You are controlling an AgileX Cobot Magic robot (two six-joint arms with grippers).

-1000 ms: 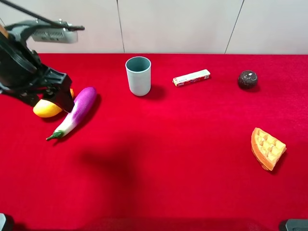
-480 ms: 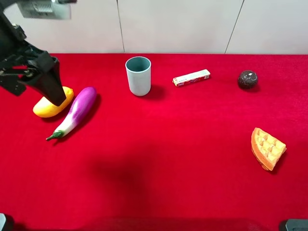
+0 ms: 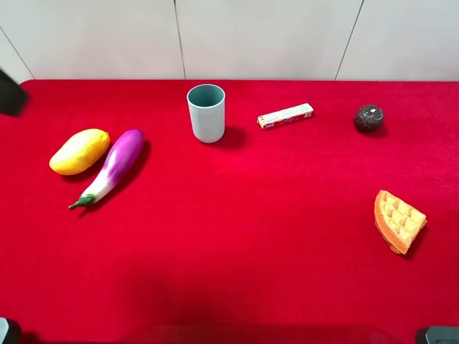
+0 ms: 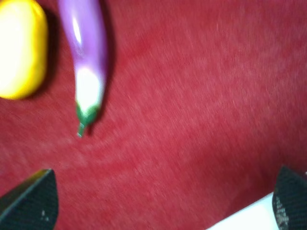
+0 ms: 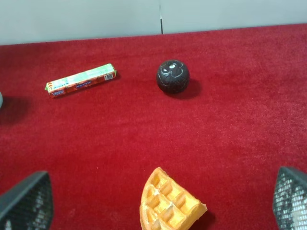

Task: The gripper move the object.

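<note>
Since the earlier frames, the left arm had pulled away from the glossy purple toy eggplant with its white neck and small green stem [image 3: 111,167]; only a dark sliver of it remained at the far left edge of the worktop in the high view. The eggplant itself lay where it had been, near the left edge toward the far-left corner, just beside the smooth yellow toy mango [image 3: 79,151], stem end pointing toward the near edge.

In the left wrist view, the black left gripper [image 4: 158,201] showed only two dark fingertips [image 4: 31,201] at opposite sides of the picture, so its jaws stood wide apart and held nothing, with the eggplant [image 4: 85,57] and mango [image 4: 21,48] well apart from them on the cloth. The black right gripper [image 5: 158,201] likewise stood wide and empty, over the right side of the worktop.

Judged from this, the move looked either finished with the arm backing off, or not begun; the pictures alone could not settle which.

The worktop was covered in red felt-like cloth [image 3: 251,236]. On it also stood a pale blue-grey plastic cup [image 3: 206,112] toward the far edge, a small long white-and-red packet [image 3: 285,115], a dark mottled ball [image 3: 368,118] near the far-right corner, and an orange waffle-patterned toy wedge [image 3: 399,221] by the right edge. Plain pale wall panels [image 3: 258,36] stood behind the far edge.
</note>
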